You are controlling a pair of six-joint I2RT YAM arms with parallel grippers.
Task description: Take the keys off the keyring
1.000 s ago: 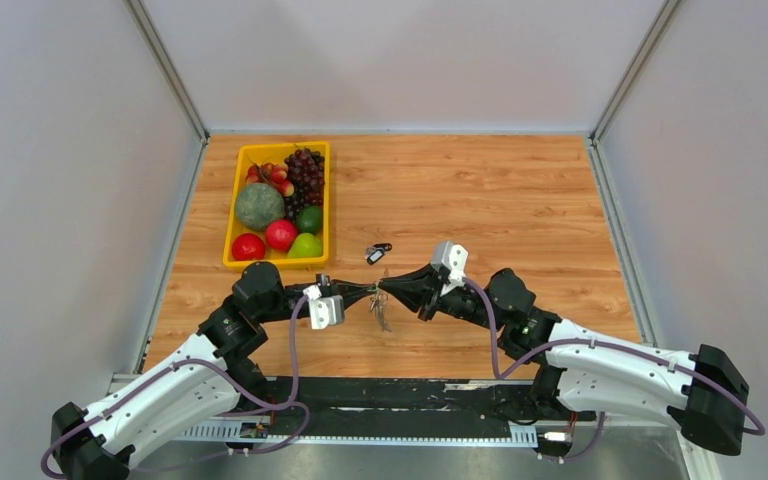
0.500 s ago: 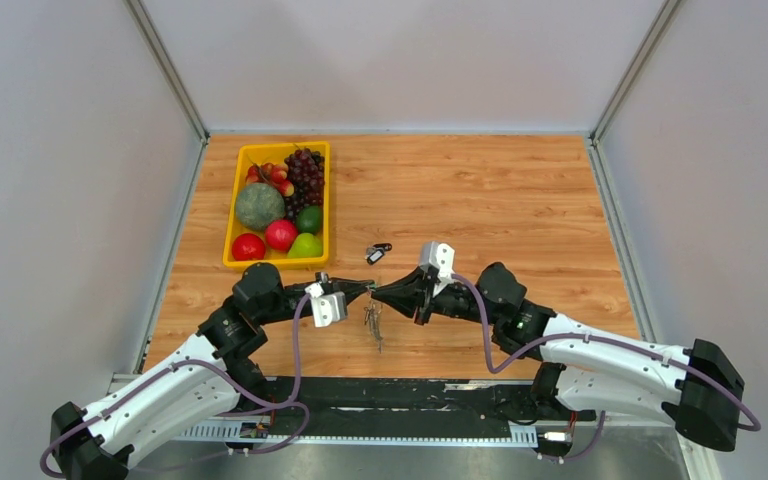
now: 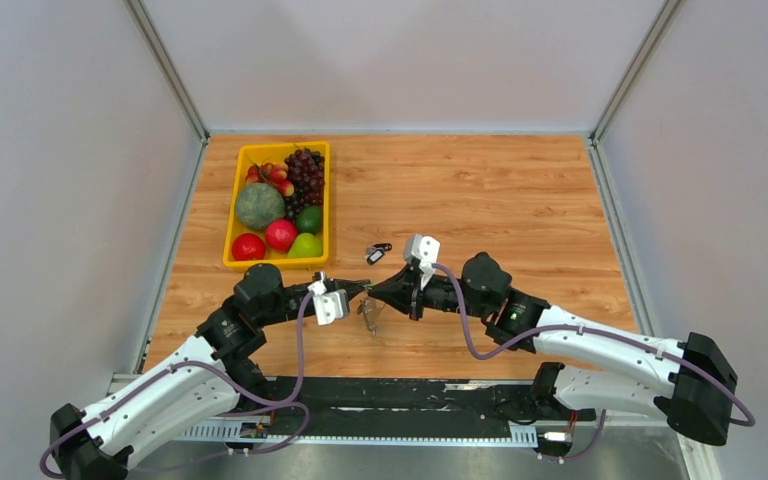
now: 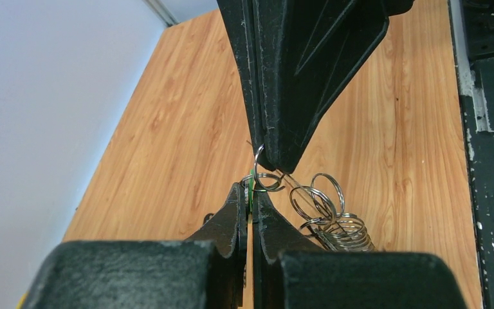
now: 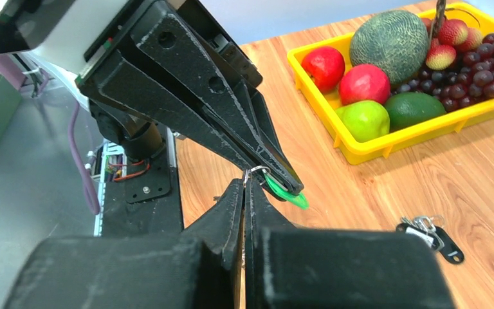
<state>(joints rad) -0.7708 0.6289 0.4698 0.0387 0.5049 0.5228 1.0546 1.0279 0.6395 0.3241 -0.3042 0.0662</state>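
green key tag [image 5: 289, 196] pinched by l fingers [image 4: 231, 219], r fingers [image 5: 231, 207] pinching silver keyring [image 4: 265, 187] just beside it

Keyring [image 4: 342, 232] dangling midair; green-tagged key [image 5: 287, 192] seemingly attached.

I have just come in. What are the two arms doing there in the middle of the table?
The two arms meet tip to tip above the table. The left gripper is shut on a green tag, and the right gripper pinches a thin ring right beside it. More rings hang below them. The tag and the thin ring do not look separated yet. A black fob lies apart on the table.
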